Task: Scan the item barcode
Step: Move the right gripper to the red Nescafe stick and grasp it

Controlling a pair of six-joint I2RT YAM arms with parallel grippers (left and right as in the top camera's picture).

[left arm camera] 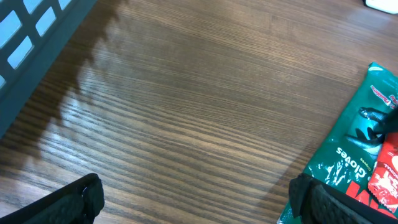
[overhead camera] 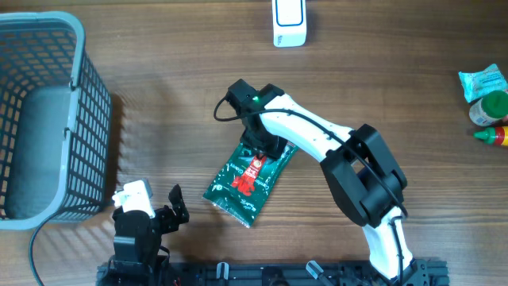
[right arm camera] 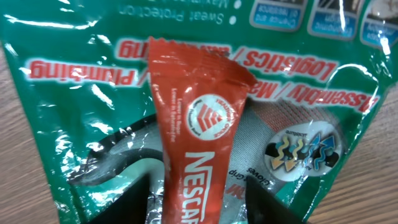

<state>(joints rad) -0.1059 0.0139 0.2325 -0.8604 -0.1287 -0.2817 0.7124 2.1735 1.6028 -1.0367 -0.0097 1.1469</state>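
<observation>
red sachet: Nescafé stick (right arm camera: 202,155) lies on the green gloves pack (overhead camera: 248,181); we take it as the item to scan.
right gripper: (right arm camera: 198,202) fingers straddle the sachet's middle; grip or gap, we can't tell.
left gripper: (left arm camera: 196,202) fully open, empty, parked left of the pack.
step: pickup, we judge.
next: lift sachet clear of the pack, carry it to the white scanner (overhead camera: 289,21) beyond the pack.
hidden: no barcode visible; fingertip contact cut off by the frame edge.
</observation>
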